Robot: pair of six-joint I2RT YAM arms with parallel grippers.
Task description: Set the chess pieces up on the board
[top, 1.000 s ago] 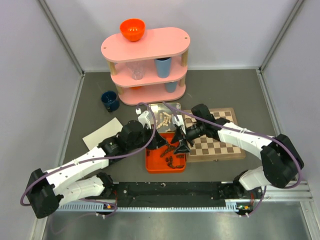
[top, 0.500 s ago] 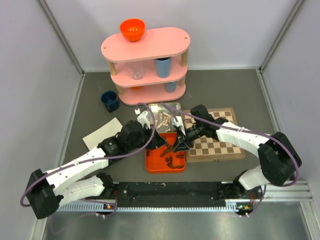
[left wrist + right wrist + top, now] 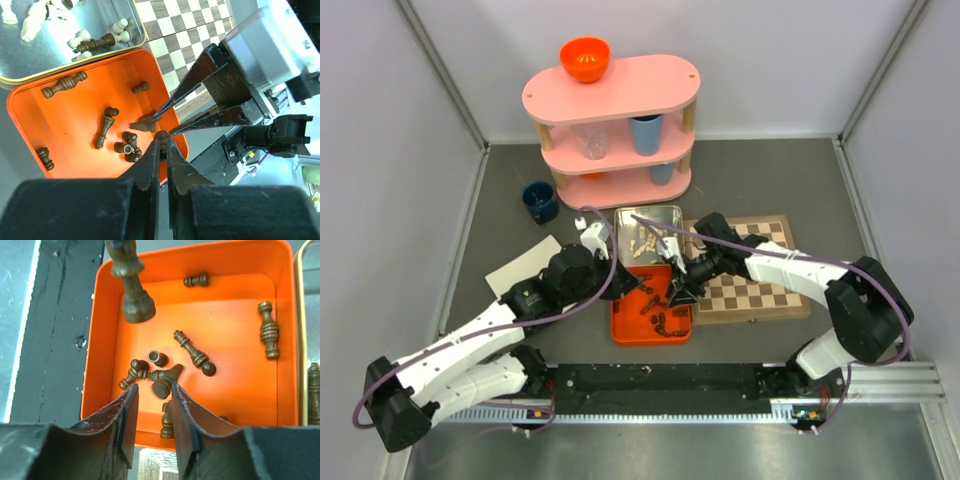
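Several dark brown chess pieces [image 3: 190,349] lie loose in the orange tray [image 3: 625,330]. Pale chess pieces [image 3: 30,25] lie in the silver tin [image 3: 665,215]. The checkered board [image 3: 760,290] lies right of the tray, and no piece on it shows. My left gripper [image 3: 162,142] hangs over the tray, shut on a dark piece [image 3: 127,285]. My right gripper [image 3: 153,386] hovers low over the tray's right side. Its jaws stand apart and clamp nothing. A blurred dark piece [image 3: 162,382] sits at their tips, against the right finger.
A pink three-tier shelf [image 3: 610,100] at the back carries an orange bowl [image 3: 585,58] and a blue cup [image 3: 645,132]. A dark blue cup [image 3: 539,200] and a white sheet [image 3: 525,265] lie to the left. The black base rail runs along the near edge.
My right gripper has shifted down over the tray and its jaws have narrowed. My left arm has drawn back to the left, still holding its dark piece.
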